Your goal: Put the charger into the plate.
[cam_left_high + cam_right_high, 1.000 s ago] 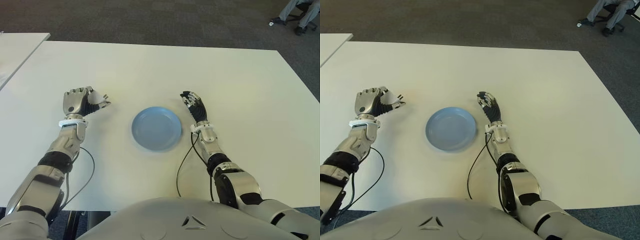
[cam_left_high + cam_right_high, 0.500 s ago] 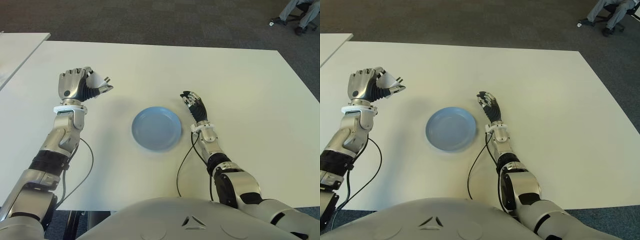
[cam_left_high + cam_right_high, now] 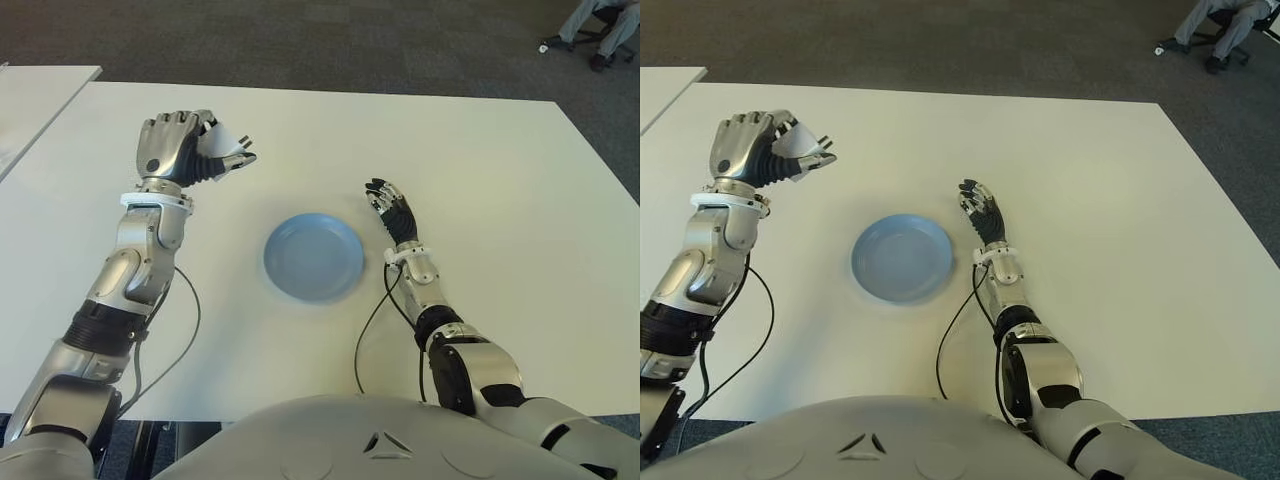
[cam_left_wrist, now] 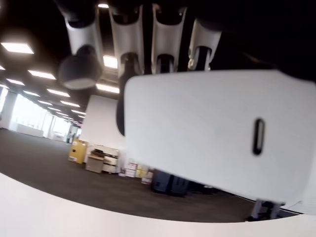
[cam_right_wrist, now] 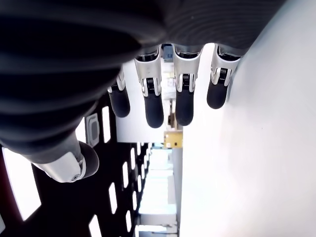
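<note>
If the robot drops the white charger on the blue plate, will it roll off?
Probably not. The charger in the left hand looks boxy and flat-sided, so it should land and stay. It looks stiff, perhaps smooth. The plate has a raised rim.

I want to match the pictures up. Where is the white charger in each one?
Left eye: charger in the left hand, up and left of the plate.
Right eye: same.
Left wrist: fills the middle.
Right wrist: not there.
Shared landmark: the white table.
</note>
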